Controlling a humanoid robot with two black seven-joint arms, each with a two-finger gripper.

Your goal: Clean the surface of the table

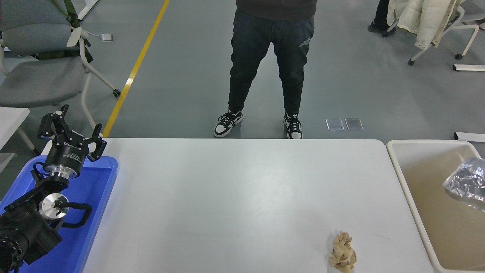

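Head view: table clearing with one piece of litter left.

White table surface (235, 197) fills the middle of the frame; a crumpled brown paper wad (343, 252) lies at its lower right, near the beige tub (413, 197) at the right edge, where a clear crinkled plastic piece (468, 184) is held. Left gripper (74, 134) is parked over the blue tray (96, 212) at lower left, fingers spread and empty. Right gripper is out of frame. Judged next move: reach for the wad and drop it in the tub.
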